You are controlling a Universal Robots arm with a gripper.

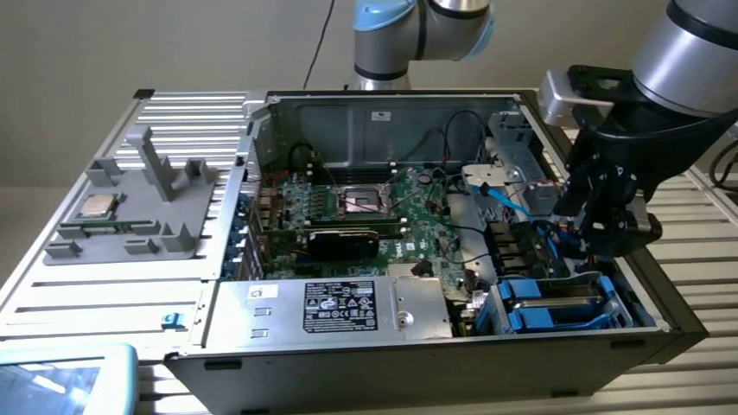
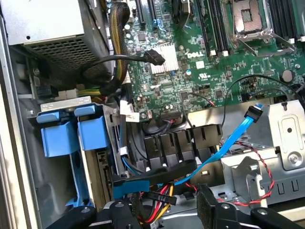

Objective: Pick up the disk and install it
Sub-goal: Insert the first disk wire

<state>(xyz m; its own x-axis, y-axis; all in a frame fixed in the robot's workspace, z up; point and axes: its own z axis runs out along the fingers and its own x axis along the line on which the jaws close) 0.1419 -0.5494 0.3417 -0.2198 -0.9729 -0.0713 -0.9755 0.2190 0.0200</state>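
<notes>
Two blue tabs are seen in the drive bay at the corner of the PC case [image 1: 461, 367], on the exterior view's right. They are taken to be the blue frame of the disk [image 2: 59, 140], w/ its white label not seen. It looks to be in its slot, but how far in cannot be told. The jaws are held wide apart beside the bay, w/ nothing clamped btw them. Two black pads are seen over a bunch of wires.

What could go wrong, as a guess: the wires could be snagged. A flat blue cable [image 2: 228, 141] and red, yellow & black wires [image 2: 159, 200] are laid right under the jaws. A pad could be caught in them and a plug could be pulled out. The disk could also be bumped or jammed crooked if it is pushed while not lined up w/ the slot. The thin metal wall of the bay could be hit too, as the space is tight.

Other things nearby: the green main board [image 1: 433, 229] w/ an open chip socket [image 1: 359, 201], a big silver box w/ a black label [image 1: 340, 307] beside the bay, and a row of black plugs [image 2: 176, 145]. Well apart, on the exterior view's left, a small square chip [image 1: 96, 206] is laid on a grey holder [image 1: 173, 233]. All is set on a white slatted bench [image 1: 703, 380].
</notes>
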